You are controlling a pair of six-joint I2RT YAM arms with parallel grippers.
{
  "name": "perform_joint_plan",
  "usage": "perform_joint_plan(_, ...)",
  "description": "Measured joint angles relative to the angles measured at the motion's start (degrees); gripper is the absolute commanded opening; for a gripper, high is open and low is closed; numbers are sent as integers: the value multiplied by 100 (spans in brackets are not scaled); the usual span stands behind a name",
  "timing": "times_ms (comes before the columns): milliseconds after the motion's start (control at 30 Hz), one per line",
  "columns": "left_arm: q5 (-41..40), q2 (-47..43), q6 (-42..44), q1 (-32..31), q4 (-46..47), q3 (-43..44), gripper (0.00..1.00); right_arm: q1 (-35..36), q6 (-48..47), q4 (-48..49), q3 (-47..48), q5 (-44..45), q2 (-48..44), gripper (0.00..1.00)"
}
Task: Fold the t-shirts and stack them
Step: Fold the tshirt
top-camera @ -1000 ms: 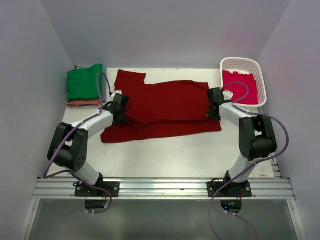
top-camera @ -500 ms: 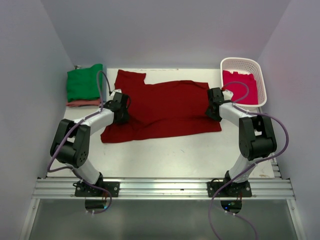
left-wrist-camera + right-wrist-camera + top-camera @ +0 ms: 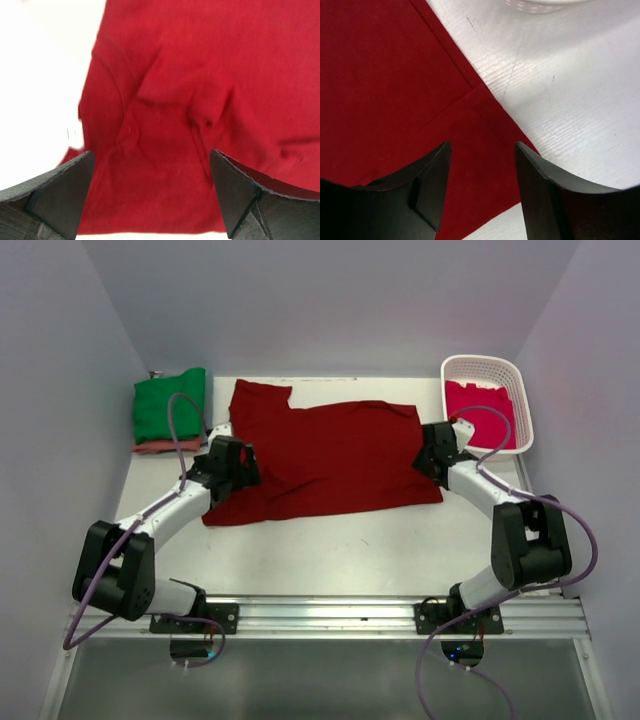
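Showing green t-shirt (image 3: 170,405) overhead only, dark red t-shirt (image 3: 200,75) filling wrist views

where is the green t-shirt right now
In the top view the folded green t-shirt lies at the far left corner of the table, on a salmon-pink folded shirt, just left of the spread dark red t-shirt.

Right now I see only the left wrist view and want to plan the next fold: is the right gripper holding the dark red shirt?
Observer: No, the right gripper is open over the right edge of the dark red shirt, gripping nothing.
Operator: Where is the stack?
Observer: A folded green shirt lies on a pink shirt at the far-left corner.
Operator: More shirts waiting?
Observer: A crimson-pink shirt sits in the white basket, far right.
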Motion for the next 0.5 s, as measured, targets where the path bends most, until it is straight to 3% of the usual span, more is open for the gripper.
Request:
perform_joint_plan(33,74,-76,-42,0,7,-129,100,17,-7,11,-39,0,-39,57)
perform_joint_plan(133,308,-210,-129,0,44,-542,100,68,-50,15,-94,-31,-50,45)
perform_joint_plan(167,400,-234,-157,0,79,-669,100,90,-79,15,-96,-63,-42,34)
perform_joint_plan(200,496,-256,-197,0,94,-791,100,109,-127,20,-96,-107,-31,8)
perform_joint_plan(233,584,-267,-232,0,118,-896,100,138,-173,22,-101,-144,-20,0)
perform_joint_plan(500,1064,-262,-293,0,568,-1263,79,304,-179,138,-459,-356,98,0)
